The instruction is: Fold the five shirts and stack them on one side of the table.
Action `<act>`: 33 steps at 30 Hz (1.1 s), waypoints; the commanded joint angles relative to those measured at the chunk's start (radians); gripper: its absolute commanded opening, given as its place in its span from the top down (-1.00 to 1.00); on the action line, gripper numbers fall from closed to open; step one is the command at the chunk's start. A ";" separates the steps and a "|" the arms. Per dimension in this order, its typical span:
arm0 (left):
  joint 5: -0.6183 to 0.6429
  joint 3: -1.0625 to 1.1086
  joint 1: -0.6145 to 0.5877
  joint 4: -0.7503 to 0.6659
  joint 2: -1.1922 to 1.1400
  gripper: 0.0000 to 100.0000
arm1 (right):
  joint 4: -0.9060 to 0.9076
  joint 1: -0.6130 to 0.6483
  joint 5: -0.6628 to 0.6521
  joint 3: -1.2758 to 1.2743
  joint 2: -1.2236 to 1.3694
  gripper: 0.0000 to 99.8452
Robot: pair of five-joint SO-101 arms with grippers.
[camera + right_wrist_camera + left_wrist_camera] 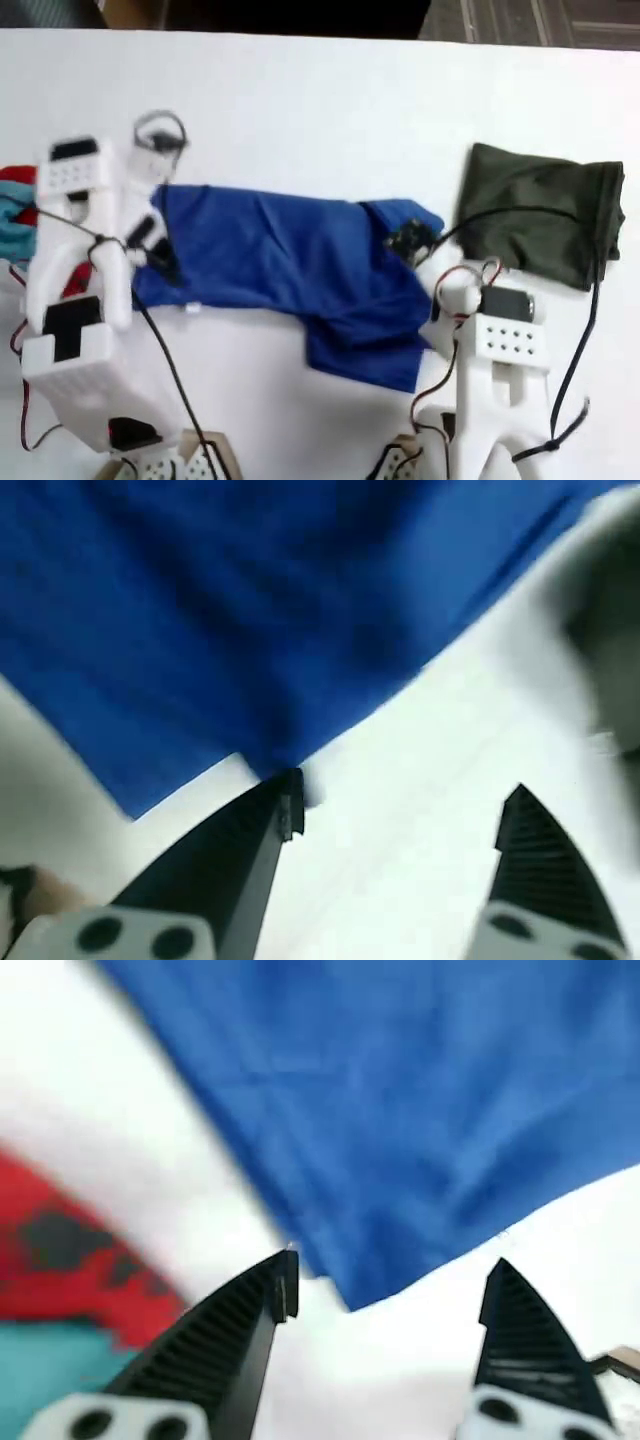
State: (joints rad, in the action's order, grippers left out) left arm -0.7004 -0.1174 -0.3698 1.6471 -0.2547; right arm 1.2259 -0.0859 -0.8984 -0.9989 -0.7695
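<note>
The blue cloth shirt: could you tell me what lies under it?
The blue cloth shirt lies on the white table; anything else beneath its folds is covered.

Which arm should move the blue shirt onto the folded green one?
Right, likely: the right gripper hangs open at the blue shirt's end beside the folded dark green shirt; the left gripper is at the far end.

blue shirt (290, 260): we count one
dark green shirt (540, 215): we count one
red cloth (15, 178): we see one
teal cloth (10, 235): we see one
arms: two, left arm (70, 360) and right arm (500, 345)
tools: two, left tool (394, 1265) and right tool (405, 786)
</note>
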 commanded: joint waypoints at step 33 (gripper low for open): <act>0.275 -1.032 0.144 0.118 -0.888 0.95 | -0.593 0.171 0.367 0.566 0.977 0.96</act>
State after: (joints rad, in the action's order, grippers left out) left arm -0.4335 -1.1040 -0.1949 1.7484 -1.1139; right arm 0.6475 0.1043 -0.5378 -0.5155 0.1189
